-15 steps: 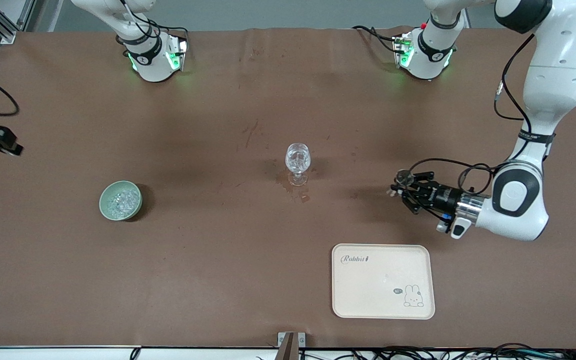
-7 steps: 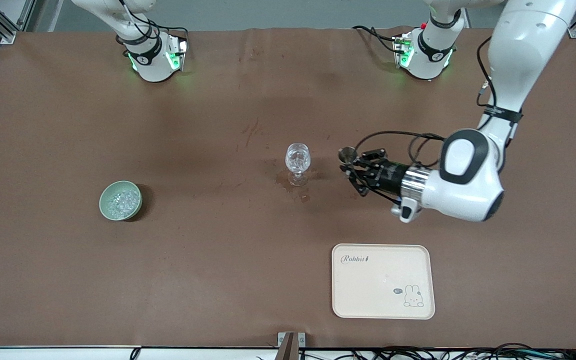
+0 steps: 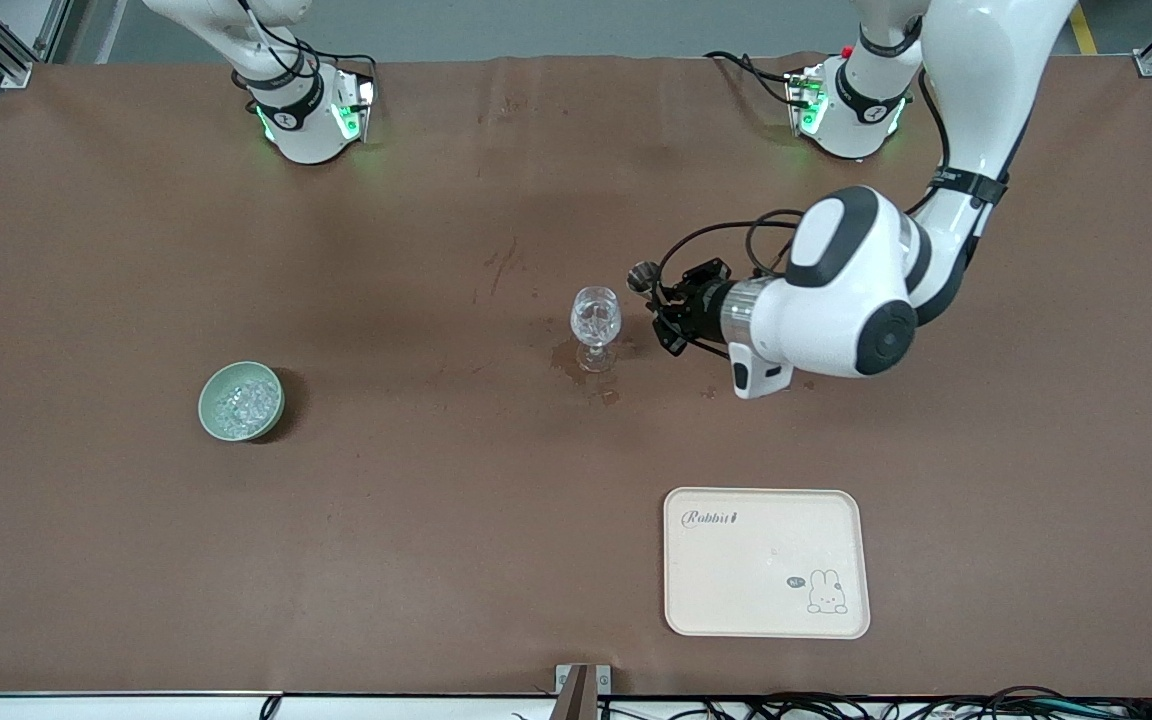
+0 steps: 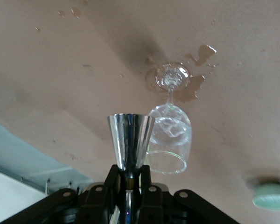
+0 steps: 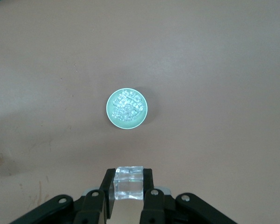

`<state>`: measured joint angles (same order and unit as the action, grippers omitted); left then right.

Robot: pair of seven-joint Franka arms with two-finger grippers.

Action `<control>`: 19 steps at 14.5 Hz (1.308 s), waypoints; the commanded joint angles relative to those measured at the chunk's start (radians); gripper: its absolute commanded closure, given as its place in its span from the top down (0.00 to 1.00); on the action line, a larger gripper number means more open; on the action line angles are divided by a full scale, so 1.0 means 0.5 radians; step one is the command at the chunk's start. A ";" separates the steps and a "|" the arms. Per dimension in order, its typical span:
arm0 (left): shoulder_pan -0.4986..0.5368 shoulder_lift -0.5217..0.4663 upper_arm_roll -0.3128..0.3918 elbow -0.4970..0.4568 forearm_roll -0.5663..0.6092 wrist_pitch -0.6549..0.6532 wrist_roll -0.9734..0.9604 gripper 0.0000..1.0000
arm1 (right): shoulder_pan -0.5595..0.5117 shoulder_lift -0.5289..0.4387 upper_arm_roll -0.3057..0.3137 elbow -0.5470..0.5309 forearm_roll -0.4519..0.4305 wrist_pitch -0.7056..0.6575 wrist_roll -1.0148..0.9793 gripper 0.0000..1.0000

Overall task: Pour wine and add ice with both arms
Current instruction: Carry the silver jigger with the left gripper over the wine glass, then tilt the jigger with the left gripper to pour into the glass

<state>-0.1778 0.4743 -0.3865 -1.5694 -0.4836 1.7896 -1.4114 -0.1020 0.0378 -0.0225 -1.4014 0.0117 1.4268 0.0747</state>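
Ice (image 3: 241,402) fills the pale green bowl (image 3: 241,400), which sits on the brown table cover (image 3: 436,520) toward the right arm's end, well apart from the left gripper (image 3: 658,300) and directly below the right gripper (image 5: 129,186) in the right wrist view. The right gripper is clenched on one clear ice cube (image 5: 129,182), high over the bowl; in the front view only a dark corner of that arm shows at the frame's edge. The left gripper, reaching in sideways, grasps a small shiny metal measuring cup (image 4: 130,140) by its narrow waist, just beside the wine glass (image 3: 596,322) and higher than its bowl. The glass stands upright at mid-table, with clear contents that glitter; whether they are liquid or ice is hard to tell. Wet stains (image 3: 591,378) spread on the cover around its foot. Nothing stands between the metal cup and the glass. A cream tray (image 3: 766,562) with a rabbit drawing lies nearer the front camera than the left gripper, bare. The cover is wrinkled and marked with scratches. The metal cup's lower half is hidden between the left gripper's fingers (image 4: 142,184).
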 commanded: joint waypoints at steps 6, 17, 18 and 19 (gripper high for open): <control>-0.255 -0.025 0.015 0.006 0.473 0.136 -0.604 0.00 | 0.001 0.013 0.027 0.026 -0.011 -0.016 0.013 0.00; -0.396 0.012 0.024 0.068 0.826 0.148 -0.911 0.00 | 0.001 0.013 0.027 0.026 -0.008 -0.019 0.029 0.00; -0.414 0.012 0.024 0.071 0.856 0.136 -0.917 0.00 | 0.001 0.013 0.027 0.026 -0.008 -0.019 0.029 0.00; -0.420 0.009 0.021 0.071 0.899 0.130 -0.926 0.00 | 0.001 0.013 0.027 0.026 -0.008 -0.019 0.029 0.00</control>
<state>-0.3717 0.4789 -0.3834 -1.5469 -0.0750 1.8637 -1.8521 -0.1000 0.0383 -0.0145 -1.4014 0.0114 1.4268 0.0747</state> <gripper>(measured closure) 0.780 0.727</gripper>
